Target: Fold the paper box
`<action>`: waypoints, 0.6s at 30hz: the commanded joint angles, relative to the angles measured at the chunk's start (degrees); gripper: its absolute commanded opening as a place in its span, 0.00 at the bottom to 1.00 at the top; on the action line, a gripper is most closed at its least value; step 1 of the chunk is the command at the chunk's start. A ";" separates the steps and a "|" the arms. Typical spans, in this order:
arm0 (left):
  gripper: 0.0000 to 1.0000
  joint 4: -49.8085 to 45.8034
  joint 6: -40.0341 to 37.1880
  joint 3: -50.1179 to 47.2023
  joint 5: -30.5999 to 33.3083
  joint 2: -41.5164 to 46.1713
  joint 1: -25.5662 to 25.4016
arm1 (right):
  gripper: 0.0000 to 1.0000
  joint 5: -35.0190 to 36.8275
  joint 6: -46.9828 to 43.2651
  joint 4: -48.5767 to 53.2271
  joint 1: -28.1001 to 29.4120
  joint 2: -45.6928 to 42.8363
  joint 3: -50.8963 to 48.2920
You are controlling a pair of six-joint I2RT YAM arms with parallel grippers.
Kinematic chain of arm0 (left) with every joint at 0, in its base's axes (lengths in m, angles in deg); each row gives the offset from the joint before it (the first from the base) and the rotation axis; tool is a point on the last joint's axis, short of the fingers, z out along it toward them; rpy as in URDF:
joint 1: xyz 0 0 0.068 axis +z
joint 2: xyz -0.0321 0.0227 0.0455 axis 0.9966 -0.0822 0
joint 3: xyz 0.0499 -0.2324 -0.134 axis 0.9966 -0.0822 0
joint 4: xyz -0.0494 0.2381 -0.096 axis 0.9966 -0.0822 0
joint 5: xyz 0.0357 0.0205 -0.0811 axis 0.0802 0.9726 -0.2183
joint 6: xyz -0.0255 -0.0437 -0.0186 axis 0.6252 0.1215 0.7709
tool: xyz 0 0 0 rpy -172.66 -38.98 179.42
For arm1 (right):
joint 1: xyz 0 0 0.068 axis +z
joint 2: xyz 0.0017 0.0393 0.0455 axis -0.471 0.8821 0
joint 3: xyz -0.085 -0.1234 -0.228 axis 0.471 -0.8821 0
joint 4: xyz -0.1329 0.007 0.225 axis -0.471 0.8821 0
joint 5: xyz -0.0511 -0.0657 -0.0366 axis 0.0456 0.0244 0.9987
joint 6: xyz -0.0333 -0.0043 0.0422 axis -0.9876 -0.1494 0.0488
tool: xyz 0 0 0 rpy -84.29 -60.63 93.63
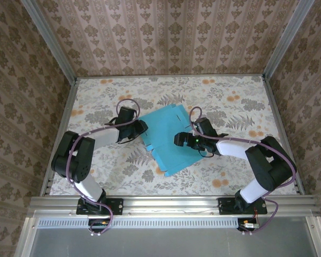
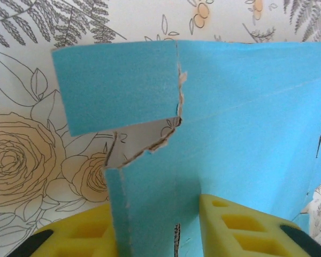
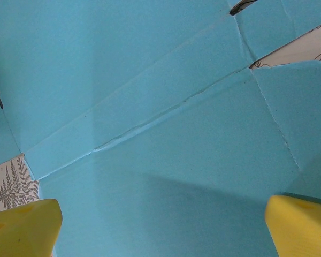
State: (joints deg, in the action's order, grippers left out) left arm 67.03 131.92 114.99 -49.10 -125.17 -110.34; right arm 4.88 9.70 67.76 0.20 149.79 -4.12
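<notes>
Paper box (image 1: 163,134) unfolded overhead; left wrist shows ragged tear (image 2: 150,150).

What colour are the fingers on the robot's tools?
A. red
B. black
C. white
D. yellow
D: the wrist views show yellow fingers on the left tool and the right tool, bright against the blue paper box.

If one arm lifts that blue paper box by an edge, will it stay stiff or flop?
Probably floppy: the paper box is thin card with creases, so panels would likely hinge. Seemingly light, so pushes may slide it. The torn edge could rip further.
</notes>
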 commanded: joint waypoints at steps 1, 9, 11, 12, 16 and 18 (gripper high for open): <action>0.32 1.91 0.25 -0.70 -0.48 2.69 -0.40 | 1.00 -1.04 2.53 5.14 0.77 0.17 -2.16; 0.18 5.44 -3.24 -1.96 -3.64 5.13 -0.36 | 1.00 -2.32 3.97 8.56 0.71 -7.00 -0.61; 0.16 6.44 -5.24 -1.83 -5.10 5.71 -0.19 | 1.00 -2.94 3.29 10.27 0.71 -9.80 0.40; 0.16 6.84 -6.09 -1.65 -5.92 5.92 0.04 | 1.00 -2.91 2.84 11.19 0.66 -11.42 0.92; 0.16 9.23 -6.47 -1.73 -11.15 6.53 2.30 | 1.00 -3.53 -1.03 16.49 0.36 -16.59 4.79; 0.15 9.58 -6.19 -1.46 -13.91 7.30 3.75 | 1.00 -3.09 -3.40 19.67 0.36 -18.77 6.84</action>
State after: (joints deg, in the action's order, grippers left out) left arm 73.68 127.68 113.83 -57.12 -120.12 -108.75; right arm 2.63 10.24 81.36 0.66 134.49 -1.24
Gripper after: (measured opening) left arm 0.156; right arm 0.999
